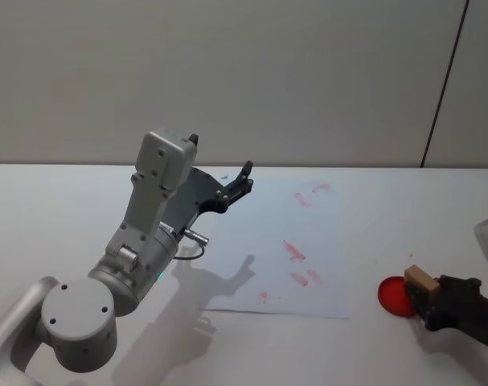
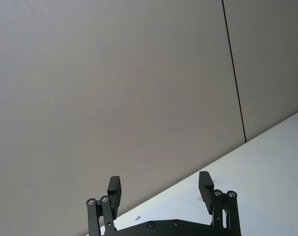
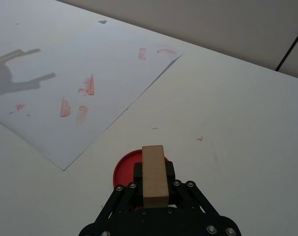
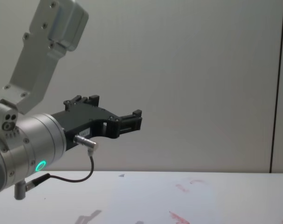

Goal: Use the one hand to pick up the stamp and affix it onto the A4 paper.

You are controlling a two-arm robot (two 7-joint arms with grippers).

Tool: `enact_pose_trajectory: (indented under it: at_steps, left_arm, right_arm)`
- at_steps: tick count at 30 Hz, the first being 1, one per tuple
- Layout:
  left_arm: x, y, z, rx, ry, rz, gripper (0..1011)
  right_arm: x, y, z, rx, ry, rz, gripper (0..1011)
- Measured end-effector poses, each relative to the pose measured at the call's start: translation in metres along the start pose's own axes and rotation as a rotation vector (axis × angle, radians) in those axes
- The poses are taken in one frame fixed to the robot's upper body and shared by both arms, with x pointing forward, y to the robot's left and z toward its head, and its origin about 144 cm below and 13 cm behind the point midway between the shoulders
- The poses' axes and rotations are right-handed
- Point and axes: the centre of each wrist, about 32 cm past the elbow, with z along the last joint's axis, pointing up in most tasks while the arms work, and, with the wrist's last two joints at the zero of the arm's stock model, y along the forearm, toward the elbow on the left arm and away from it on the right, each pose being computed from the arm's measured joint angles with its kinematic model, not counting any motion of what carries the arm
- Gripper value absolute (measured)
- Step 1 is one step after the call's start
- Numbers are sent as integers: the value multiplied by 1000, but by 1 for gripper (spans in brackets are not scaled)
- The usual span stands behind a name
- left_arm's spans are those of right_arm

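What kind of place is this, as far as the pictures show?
Probably a robot test room: a plain white table before a bare wall, with only a marked paper, a red ink pad and a stamp in the right tool.

Tan stamp [image 3: 154, 174] — clamped flat, beside marked paper [image 3: 85, 83].

Plain grey wall [image 1: 244, 80], dark vertical seam [image 1: 444, 80], white tabletop [image 1: 59, 201], possibly laminate

left pincer [image 2: 160, 188] raised, fingers apart
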Motion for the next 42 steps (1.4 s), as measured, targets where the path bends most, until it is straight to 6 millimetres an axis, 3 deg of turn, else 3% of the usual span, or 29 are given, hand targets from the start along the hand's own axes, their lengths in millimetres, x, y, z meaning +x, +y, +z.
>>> enact_pose_trajectory:
  at_steps: [24,42]
  left_arm:
    - [0,0,0,0,0,0,1003]
    - [0,0,0,0,0,0,1003]
  right_arm:
    - [2,16,3,-30,-16,31,233]
    - [1,18,4,-38,-18,40,801]
